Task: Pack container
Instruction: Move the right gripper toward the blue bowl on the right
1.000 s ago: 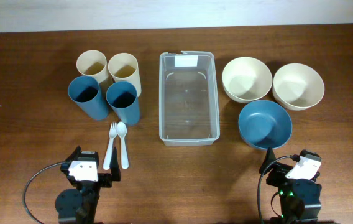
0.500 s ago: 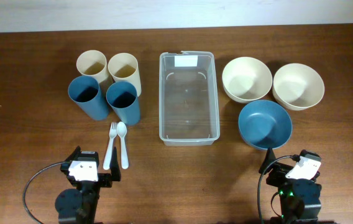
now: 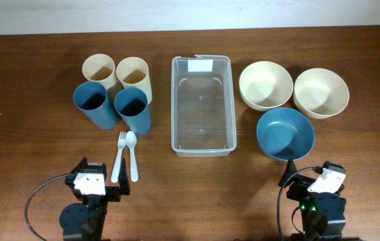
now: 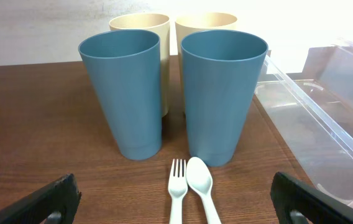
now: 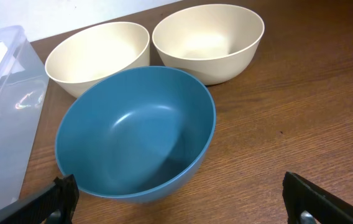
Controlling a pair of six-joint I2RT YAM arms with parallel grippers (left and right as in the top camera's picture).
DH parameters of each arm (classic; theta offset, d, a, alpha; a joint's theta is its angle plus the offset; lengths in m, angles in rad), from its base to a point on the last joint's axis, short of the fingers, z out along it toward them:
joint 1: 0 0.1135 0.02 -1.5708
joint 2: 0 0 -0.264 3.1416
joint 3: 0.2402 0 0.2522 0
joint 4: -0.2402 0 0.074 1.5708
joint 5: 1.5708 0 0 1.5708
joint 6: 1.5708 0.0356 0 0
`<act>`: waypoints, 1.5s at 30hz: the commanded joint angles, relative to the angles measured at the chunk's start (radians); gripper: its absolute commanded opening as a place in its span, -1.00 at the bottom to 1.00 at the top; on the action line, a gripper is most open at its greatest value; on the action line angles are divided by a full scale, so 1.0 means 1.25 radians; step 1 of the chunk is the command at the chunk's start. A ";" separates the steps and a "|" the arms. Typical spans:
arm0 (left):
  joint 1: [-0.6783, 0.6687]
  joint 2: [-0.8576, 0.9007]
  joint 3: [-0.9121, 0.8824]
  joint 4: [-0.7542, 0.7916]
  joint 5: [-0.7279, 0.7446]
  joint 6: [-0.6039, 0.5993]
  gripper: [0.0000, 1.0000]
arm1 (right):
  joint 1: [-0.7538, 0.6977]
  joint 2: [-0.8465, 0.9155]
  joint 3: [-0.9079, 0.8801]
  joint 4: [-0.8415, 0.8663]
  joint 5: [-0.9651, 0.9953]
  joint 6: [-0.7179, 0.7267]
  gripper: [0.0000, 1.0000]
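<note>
The clear rectangular container [image 3: 202, 106] stands empty at mid-table; its rim shows at the right of the left wrist view [image 4: 313, 102] and at the left of the right wrist view [image 5: 2, 106]. My left gripper [image 3: 98, 181] sits near the front left, open, with a white fork [image 4: 176, 190] and spoon [image 4: 201, 186] lying just ahead between its fingers. My right gripper [image 3: 314, 179] sits at the front right, open, just in front of the blue bowl [image 5: 136, 134]. Neither gripper holds anything.
Two blue cups [image 3: 95, 104] [image 3: 133, 109] and two cream cups [image 3: 100, 69] [image 3: 134, 73] stand left of the container. Two cream bowls [image 3: 265, 85] [image 3: 321, 92] sit right of it, behind the blue bowl [image 3: 285, 134]. Fork and spoon [image 3: 126, 155] lie in front of the cups.
</note>
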 commanded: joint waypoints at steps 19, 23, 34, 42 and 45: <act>0.000 -0.009 -0.009 0.002 0.011 0.016 1.00 | 0.003 -0.008 -0.003 0.003 0.001 -0.002 0.98; 0.000 -0.009 -0.009 0.002 0.011 0.016 1.00 | 0.003 -0.008 -0.003 0.003 0.001 -0.002 0.98; 0.000 -0.009 -0.009 0.002 0.011 0.016 1.00 | 0.004 -0.008 -0.003 0.060 -0.145 0.119 0.98; 0.000 -0.009 -0.009 0.002 0.011 0.016 0.99 | 0.003 0.065 0.072 0.132 -0.205 0.102 0.98; 0.000 -0.009 -0.009 0.002 0.011 0.016 0.99 | 0.003 0.190 0.179 0.112 -0.174 0.088 0.98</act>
